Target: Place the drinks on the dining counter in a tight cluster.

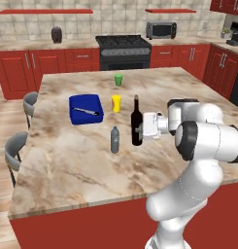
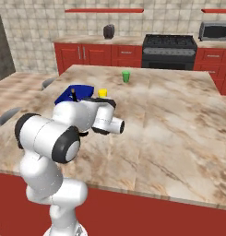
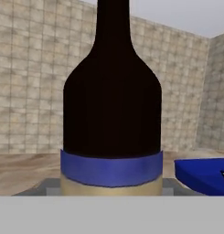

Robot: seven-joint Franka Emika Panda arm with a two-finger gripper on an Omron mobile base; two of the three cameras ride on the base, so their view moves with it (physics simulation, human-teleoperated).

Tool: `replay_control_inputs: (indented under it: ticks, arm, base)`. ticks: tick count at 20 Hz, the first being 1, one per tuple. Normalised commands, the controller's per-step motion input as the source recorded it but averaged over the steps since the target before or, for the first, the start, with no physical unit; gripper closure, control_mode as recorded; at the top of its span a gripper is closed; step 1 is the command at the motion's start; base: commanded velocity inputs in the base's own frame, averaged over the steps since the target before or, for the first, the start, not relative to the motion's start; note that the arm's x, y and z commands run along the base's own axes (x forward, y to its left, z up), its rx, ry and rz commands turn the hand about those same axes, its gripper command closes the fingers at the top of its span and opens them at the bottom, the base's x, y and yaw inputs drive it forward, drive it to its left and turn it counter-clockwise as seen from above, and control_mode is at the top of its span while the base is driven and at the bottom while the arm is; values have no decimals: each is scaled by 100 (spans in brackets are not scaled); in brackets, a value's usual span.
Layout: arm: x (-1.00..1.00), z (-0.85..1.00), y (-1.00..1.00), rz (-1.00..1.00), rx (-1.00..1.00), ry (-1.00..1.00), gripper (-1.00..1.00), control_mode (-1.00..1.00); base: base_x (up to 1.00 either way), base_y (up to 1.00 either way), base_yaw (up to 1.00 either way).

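A tall dark wine bottle [image 1: 136, 121] with a blue and cream label stands upright near the middle of the dining counter [image 1: 81, 165]. My gripper [image 1: 139, 130] reaches in from the right and is shut on the bottle's lower body. In the hand view the wine bottle [image 3: 111, 100] sits dead centre and very close. A small grey plastic bottle [image 1: 114, 139] stands upright just left of the wine bottle, a short gap apart. In the right base view my arm hides the grey bottle and most of the wine bottle.
A blue box [image 1: 86, 108] with a utensil on it lies left of the bottles, and a yellow cup [image 1: 116, 103] stands behind them. Farther back is a green cup [image 1: 118, 79]. Grey stools [image 1: 16, 148] line the counter's left edge.
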Motion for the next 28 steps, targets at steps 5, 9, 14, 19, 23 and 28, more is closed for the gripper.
replay_control_inputs:
  ticks: [5, 9, 14, 19, 23, 28]
  arm:
    - [15, -12, 0, 0, 0, 0, 100, -100]
    - [2, -12, 0, 0, 1, 0, 100, -100]
    - [0, -20, 0, 0, 7, 0, 100, -100]
    - [0, -1, 0, 2, 14, 0, 100, -100]
    - [4, 0, 1, 1, 5, 0, 100, -100]
    - [12, -10, 8, 0, -6, 0, 100, -100]
  base:
    - [0, 0, 0]
    - [0, 0, 0]
    - [0, 0, 0]
    - [0, 0, 0]
    - [0, 0, 0]
    - [0, 0, 0]
